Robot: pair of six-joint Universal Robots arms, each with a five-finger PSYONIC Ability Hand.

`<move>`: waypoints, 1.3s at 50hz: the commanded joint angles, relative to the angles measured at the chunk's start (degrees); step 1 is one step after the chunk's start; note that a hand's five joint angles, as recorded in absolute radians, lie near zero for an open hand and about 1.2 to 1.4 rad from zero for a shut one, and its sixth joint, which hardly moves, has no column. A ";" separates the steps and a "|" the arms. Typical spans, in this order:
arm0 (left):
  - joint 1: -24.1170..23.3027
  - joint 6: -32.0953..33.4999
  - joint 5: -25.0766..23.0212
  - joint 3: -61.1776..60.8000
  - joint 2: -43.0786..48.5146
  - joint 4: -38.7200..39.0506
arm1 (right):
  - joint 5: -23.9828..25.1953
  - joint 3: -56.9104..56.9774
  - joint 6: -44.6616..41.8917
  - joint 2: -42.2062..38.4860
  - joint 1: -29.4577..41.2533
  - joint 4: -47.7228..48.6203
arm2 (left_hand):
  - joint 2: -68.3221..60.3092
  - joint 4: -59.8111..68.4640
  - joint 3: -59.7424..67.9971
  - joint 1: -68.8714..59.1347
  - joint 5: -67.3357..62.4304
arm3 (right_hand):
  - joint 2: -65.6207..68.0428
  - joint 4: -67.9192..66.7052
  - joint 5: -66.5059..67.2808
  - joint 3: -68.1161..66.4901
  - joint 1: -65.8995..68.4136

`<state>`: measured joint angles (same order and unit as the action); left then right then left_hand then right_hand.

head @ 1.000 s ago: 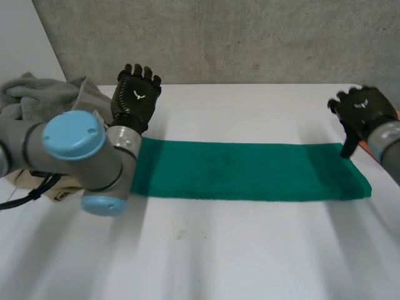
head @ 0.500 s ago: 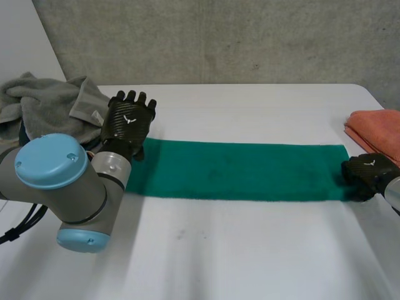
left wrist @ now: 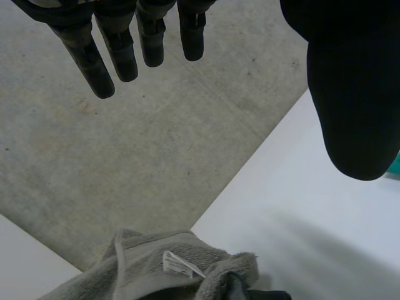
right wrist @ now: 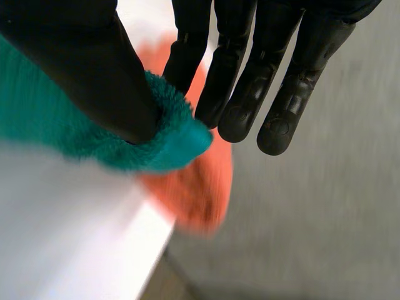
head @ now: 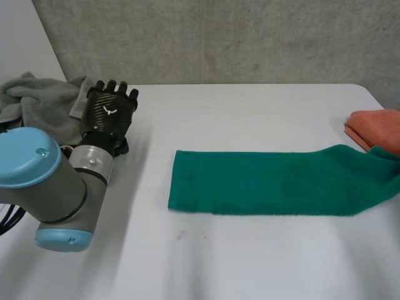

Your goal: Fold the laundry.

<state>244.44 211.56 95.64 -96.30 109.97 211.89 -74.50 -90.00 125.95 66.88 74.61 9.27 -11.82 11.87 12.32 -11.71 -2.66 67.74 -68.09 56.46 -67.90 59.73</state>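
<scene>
A long green towel (head: pixel 269 181) lies flat across the middle of the white table (head: pixel 250 262), and its right end rises off the surface at the table's right side. My right hand (right wrist: pixel 81 62) is shut on that end of the green towel (right wrist: pixel 169 140), which is pinched between thumb and fingers (right wrist: pixel 250 75). My left hand (head: pixel 109 112) hovers well left of the towel's other end with its fingers straight and spread. Nothing is in my left hand (left wrist: pixel 350 94), whose fingertips point toward the grey wall.
A crumpled grey towel (head: pixel 44 100) sits at the table's far left corner, just beyond my left hand, and in the left wrist view this grey towel (left wrist: pixel 162 269) lies below the palm. A folded orange cloth (head: pixel 378 128) rests at the right edge, and this orange cloth (right wrist: pixel 194 187) lies right behind the pinched towel end.
My right hand came down, closed on the green towel's right end and pulled it rightward, so the whole towel slid right. My left hand drew back left, off the towel.
</scene>
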 commanded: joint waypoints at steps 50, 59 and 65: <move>-8.72 -0.01 0.42 4.02 1.74 -0.34 | 2.17 -5.63 17.57 -8.34 24.45 -4.96 | 1.82 -1.87 -2.32 1.71 2.66 | 12.13 -11.79 13.41 -11.97 20.14; -8.72 0.08 0.42 3.05 0.34 -0.51 | -4.95 0.78 16.43 -4.40 31.11 2.16 | 1.82 -1.87 -2.32 1.71 2.66 | 12.26 -11.91 13.54 -12.10 20.27; -7.84 -0.01 0.59 2.09 -2.12 -0.60 | -4.51 7.20 15.64 -6.31 44.64 3.48 | 1.82 -1.87 -2.32 1.71 2.66 | 12.26 -11.91 13.54 -12.10 20.27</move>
<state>235.81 211.57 96.11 -93.32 109.91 211.39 -78.88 -88.29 142.23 62.13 107.07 11.09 -11.82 11.87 12.32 -11.71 -2.67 67.82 -68.15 56.87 -67.88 46.78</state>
